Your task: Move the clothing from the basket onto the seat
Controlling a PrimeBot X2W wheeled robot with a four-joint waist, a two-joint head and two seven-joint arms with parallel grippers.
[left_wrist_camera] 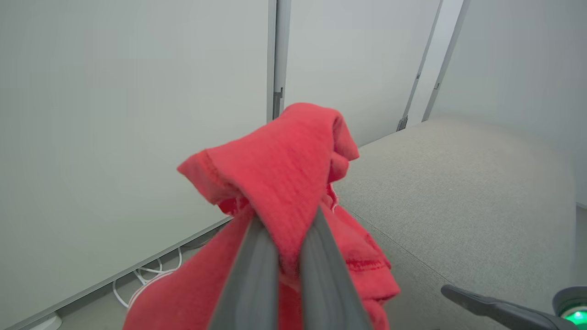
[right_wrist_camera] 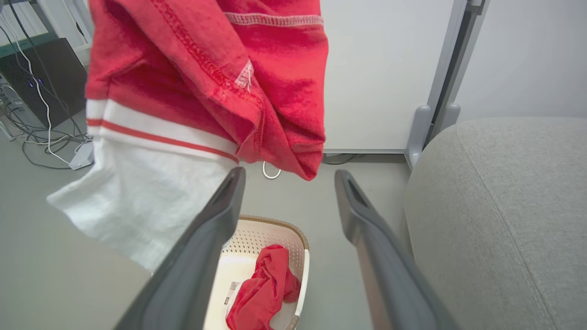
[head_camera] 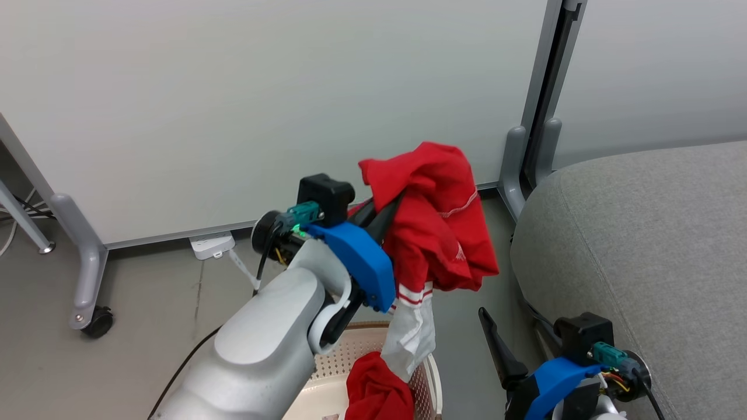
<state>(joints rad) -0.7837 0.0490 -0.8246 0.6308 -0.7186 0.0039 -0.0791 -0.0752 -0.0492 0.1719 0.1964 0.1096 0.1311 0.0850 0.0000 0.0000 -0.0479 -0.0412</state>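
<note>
My left gripper (left_wrist_camera: 285, 218) is clamped on the red garment (head_camera: 437, 221), which hangs above the basket (right_wrist_camera: 275, 223), left of the seat (head_camera: 642, 233). I should carry it right, high enough that the white band (head_camera: 411, 332) clears the seat's edge. My right gripper (right_wrist_camera: 290, 176) stands apart, empty.

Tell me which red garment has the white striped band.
The garment held up in the left gripper: its white band with red stripes hangs below the red cloth. The other garment, lying in the basket, shows plain red.

Bright even light, soft shadows, wrist-cam edges warped.
</note>
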